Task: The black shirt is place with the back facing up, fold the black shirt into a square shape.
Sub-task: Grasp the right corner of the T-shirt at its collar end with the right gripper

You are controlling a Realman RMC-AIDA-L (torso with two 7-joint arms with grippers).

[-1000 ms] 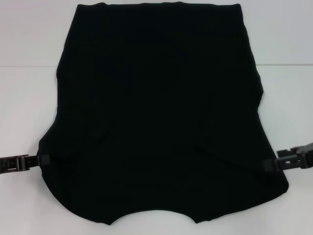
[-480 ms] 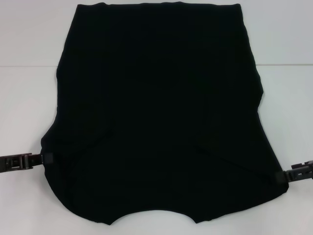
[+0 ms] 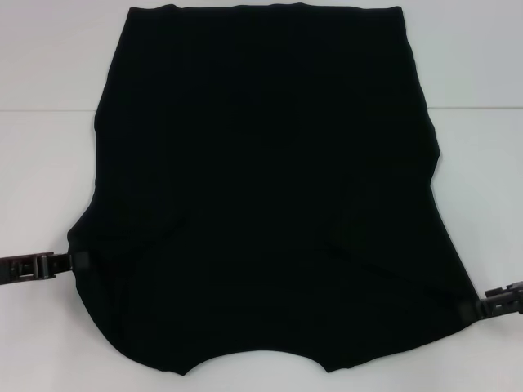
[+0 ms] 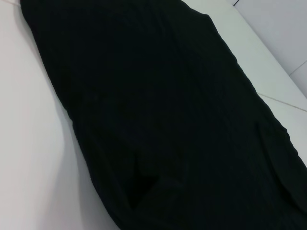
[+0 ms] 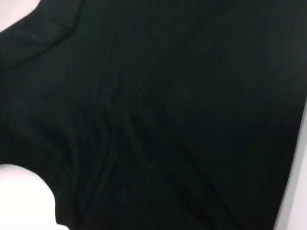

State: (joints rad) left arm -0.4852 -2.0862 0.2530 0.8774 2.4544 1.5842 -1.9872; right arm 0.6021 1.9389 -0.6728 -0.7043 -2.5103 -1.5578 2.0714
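Both grippers are flanking the black shirt (image 3: pixel 261 188): left gripper (image 3: pixel 78 263) at eight o'clock, right gripper (image 3: pixel 467 309) at four. Each is likely positioning for a fold; finger states cannot be told.

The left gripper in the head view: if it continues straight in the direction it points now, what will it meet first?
The left gripper points inward across the table, with its tip already at the near left edge of the black shirt. Going straight on, it would probably meet that cloth first; its height above the cloth is unclear.

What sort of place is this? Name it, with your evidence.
Probably a lab or test bench, not a home: a bare white table, one black shirt spread flat, with the left gripper and right gripper at its edges.
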